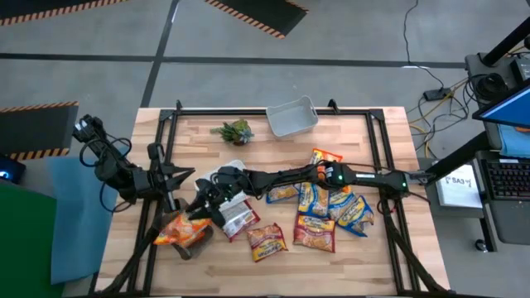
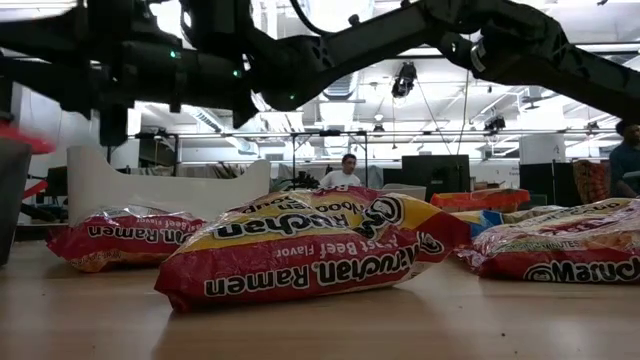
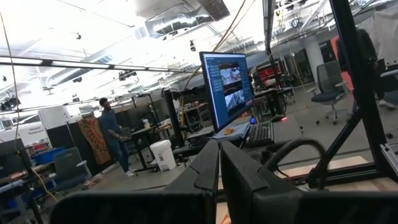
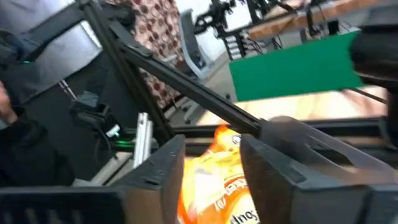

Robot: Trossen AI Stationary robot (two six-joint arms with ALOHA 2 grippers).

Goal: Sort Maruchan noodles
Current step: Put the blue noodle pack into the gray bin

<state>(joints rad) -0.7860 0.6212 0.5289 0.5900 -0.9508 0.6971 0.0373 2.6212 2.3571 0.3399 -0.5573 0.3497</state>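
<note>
Two arms over the table, and the action sits at the near-left corner. The right gripper (image 1: pixel 209 201) has reached right across the board to the orange packets (image 1: pixel 184 232), which are heaped in what looks like a small tub by the near-left edge. In its wrist view the fingers (image 4: pixel 163 168) stand parted with an orange packet (image 4: pixel 214 186) showing between and beyond them; nothing looks pinched, so I call it released, hovering just over the heap. A white packet with red trim (image 1: pixel 238 218) lies just beside that gripper on the wood.

Next, the near-middle: two more red packets (image 1: pixel 267 242) lie flat and apart from the heap. The low view shows one of them close up, crinkly and puffed.

To the right, the unsorted cluster (image 1: pixel 331 209) of blue-yellow and red packets overlaps under the right arm's forearm.

Left gripper (image 1: pixel 184 175) waits at the left edge, clenched tight on nothing, pointing out at the room.

Farther back stand the small green plant (image 1: pixel 233 130) and a grey tub (image 1: pixel 291 117).

Risks, as I judge them: the two grippers sit close, so a careless lift could clip the left arm. The slick film could slide out of a shallow pinch, and the forearm could drag the overlapped cluster.
</note>
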